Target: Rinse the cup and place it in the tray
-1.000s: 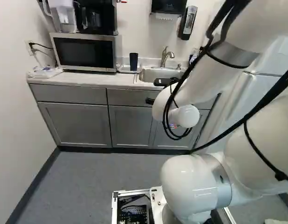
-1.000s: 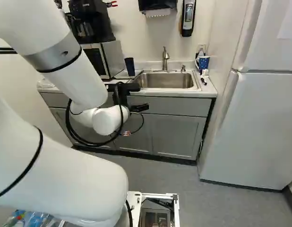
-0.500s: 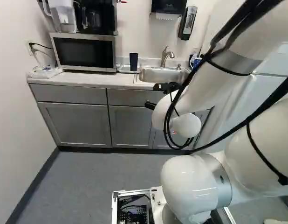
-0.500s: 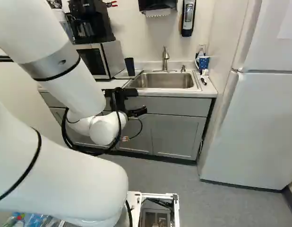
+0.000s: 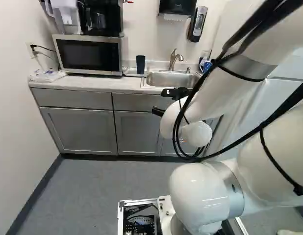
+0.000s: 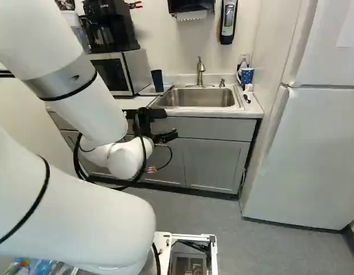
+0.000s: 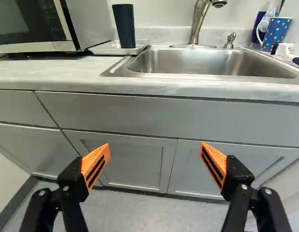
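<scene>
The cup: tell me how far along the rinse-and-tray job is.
The dark cup stands on the tray beside the sink, so placing looks done. Nothing is in hand: the pincer is open and empty. The cup's inside is hidden, so rinsing can't be confirmed; otherwise likely nothing is left.

The sink [image 7: 188,62] is brushed metal with a soft shine, and the faucet [image 7: 198,21] above it is smooth metal too. The countertop [image 7: 52,72] looks smooth, pale and faintly mottled. The cabinet doors [image 7: 125,162] have a smooth, satin grey finish. The dark cup [image 7: 124,26] looks matt. The microwave [image 5: 88,55] pairs a metallic frame with a glossy dark front. The arm [image 5: 200,193] is glossy white, with a dull metallic band [image 6: 62,77]. The gripper's pads [image 7: 95,165] are matt orange, ribbed in black.
</scene>
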Controlling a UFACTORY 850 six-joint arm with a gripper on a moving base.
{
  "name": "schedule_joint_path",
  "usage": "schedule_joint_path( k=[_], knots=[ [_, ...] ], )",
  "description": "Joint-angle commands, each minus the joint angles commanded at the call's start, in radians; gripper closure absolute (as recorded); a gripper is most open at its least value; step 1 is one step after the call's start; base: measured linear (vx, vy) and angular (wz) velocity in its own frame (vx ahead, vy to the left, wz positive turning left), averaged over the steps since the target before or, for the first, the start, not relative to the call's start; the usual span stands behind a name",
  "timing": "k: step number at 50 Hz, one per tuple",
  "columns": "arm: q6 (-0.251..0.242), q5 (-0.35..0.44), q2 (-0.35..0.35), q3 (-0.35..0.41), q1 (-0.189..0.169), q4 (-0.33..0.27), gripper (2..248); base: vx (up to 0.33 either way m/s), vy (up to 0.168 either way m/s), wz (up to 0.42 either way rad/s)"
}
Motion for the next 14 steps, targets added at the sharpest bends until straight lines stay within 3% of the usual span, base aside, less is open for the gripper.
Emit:
schedule_joint_path(
  k=[14],
  knots=[
    [0.000, 0.000, 0.000, 0.000, 0.000, 0.000, 3, 0.000, 0.000, 0.000]
  ],
)
